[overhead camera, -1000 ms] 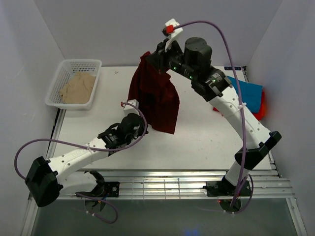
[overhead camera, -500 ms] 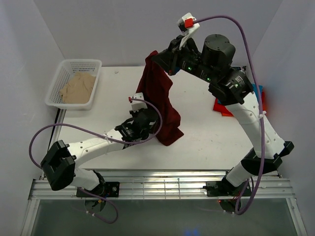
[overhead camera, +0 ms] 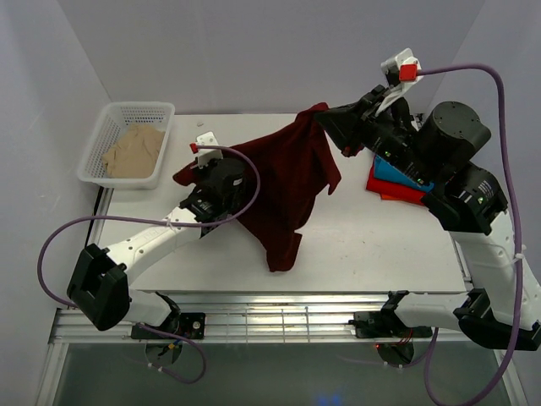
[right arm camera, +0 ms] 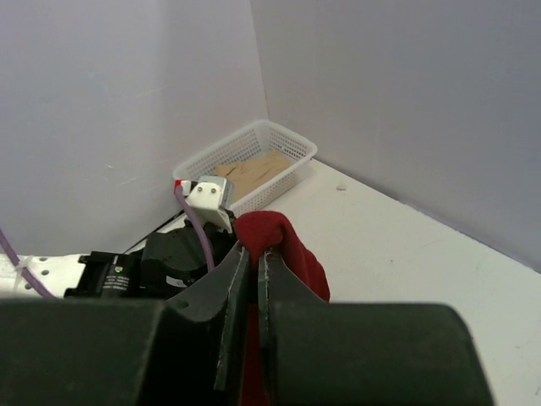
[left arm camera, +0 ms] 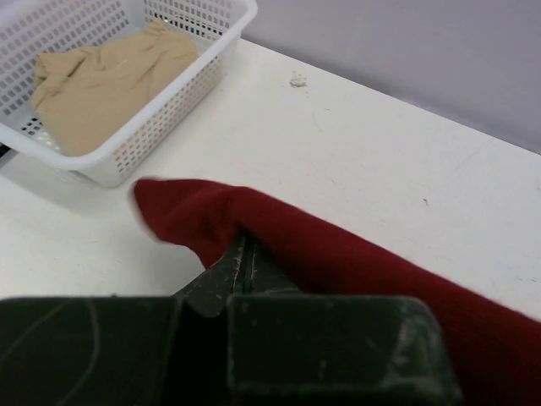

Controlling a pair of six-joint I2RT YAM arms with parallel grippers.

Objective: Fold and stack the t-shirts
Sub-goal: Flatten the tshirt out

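We saw the dark maroon t-shirt [overhead camera: 287, 182] spread in the air over the middle of the table [overhead camera: 363, 245] in the top view, its lower part sagging toward the bottom of the frame. The left gripper [overhead camera: 199, 175] had its jaws closed tight on a corner at centre left. The right gripper [overhead camera: 321, 121] pinched another edge at upper centre. At right, the teal-blue t-shirt [overhead camera: 399, 174] lay on the red-orange t-shirt [overhead camera: 394, 194]. The beige t-shirt [overhead camera: 135, 150] sat in the white basket [overhead camera: 100, 139], upper left.
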